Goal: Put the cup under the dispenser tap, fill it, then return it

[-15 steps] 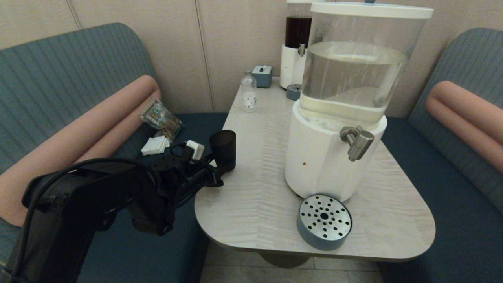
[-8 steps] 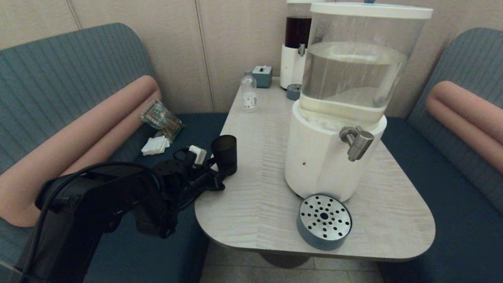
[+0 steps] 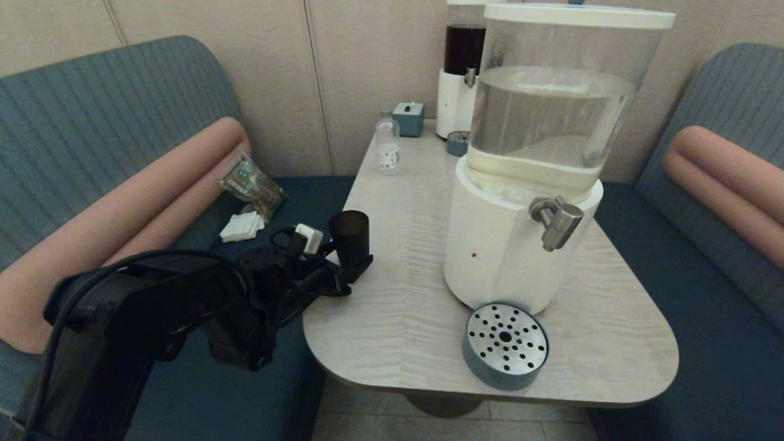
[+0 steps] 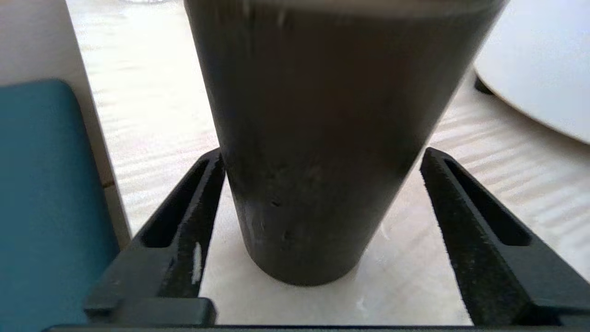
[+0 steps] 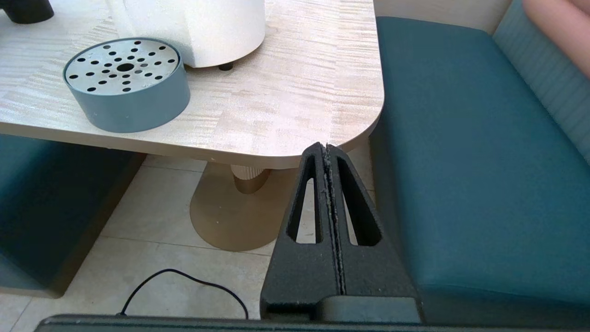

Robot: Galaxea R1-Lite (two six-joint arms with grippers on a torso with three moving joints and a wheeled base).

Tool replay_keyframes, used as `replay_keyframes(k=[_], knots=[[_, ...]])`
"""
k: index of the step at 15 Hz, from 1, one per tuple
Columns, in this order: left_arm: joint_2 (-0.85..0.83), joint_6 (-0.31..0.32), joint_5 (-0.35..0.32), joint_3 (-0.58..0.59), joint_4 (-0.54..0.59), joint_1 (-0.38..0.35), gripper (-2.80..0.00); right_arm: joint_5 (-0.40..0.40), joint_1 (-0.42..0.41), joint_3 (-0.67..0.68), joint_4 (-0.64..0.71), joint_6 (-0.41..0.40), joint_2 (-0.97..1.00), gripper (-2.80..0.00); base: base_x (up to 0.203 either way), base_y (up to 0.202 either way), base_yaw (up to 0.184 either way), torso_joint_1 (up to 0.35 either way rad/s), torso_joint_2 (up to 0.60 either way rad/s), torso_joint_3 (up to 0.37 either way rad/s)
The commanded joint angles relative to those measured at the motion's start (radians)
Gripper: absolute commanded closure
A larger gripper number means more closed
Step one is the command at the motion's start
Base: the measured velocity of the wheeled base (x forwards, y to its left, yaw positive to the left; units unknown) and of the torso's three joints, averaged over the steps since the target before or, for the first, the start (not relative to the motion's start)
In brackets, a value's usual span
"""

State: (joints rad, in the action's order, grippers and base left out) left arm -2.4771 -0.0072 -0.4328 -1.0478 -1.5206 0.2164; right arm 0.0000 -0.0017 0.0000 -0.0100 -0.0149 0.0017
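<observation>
The cup (image 3: pixel 350 236) stands upright on the table (image 3: pixel 404 294) near its left edge, well apart from the tap (image 3: pixel 556 220) of the big water dispenser (image 3: pixel 527 184). The left gripper (image 3: pixel 355 264) straddles the cup's base, fingers (image 4: pixel 184 230) spread; one seems to graze the cup, the other stands clear. The right gripper (image 5: pixel 328 150), fingers pressed together, hangs beyond the table's near corner.

— Cup?
— The cup (image 3: pixel 350 237) (image 4: pixel 318 138) is dark, matte, tapered and handleless, standing upright on the table's left edge, mouth up.
— Tap?
— The tap (image 3: pixel 556 219) is a stubby brushed-silver spigot, nozzle pointing down, on the white dispenser base. Cup and tap are well apart.
</observation>
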Motion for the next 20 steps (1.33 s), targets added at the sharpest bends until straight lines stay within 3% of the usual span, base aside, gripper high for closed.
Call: replay_keyframes(k=[1,6,7,14,17,20], knots=[[0.063,0.002,-0.002,0.063,-0.009,0.001,-2.8,0.0,0.0,0.002,-0.001,0.0,0.001,0.0,0.0,0.0,0.0,0.0,0.0,0.0],[0.346,0.025,-0.008,0.401,-0.009,0.004,-2.8,0.0,0.0,0.002,-0.001,0.0,0.001,0.0,0.0,0.0,0.0,0.0,0.0,0.0],[0.421,0.029,-0.01,0.467,-0.009,0.004,0.0,0.0,0.0,0.002,-0.001,0.0,0.001,0.0,0.0,0.0,0.0,0.0,0.0,0.0],[1.078,0.024,0.002,0.793,0.002,0.003,0.0,0.0,0.0,0.002,-0.001,0.0,0.001,0.0,0.0,0.0,0.0,0.0,0.0,0.0],[1.343,0.02,0.127,0.86,0.076,-0.004,0.0,0.001,0.0,0.002,-0.001,0.0,0.001,0.0,0.0,0.0,0.0,0.0,0.0,0.0],[1.612,0.005,0.265,0.864,0.246,-0.026,0.0,0.0,0.0,0.002,-0.001,0.0,0.001,0.0,0.0,0.0,0.0,0.0,0.0,0.0]])
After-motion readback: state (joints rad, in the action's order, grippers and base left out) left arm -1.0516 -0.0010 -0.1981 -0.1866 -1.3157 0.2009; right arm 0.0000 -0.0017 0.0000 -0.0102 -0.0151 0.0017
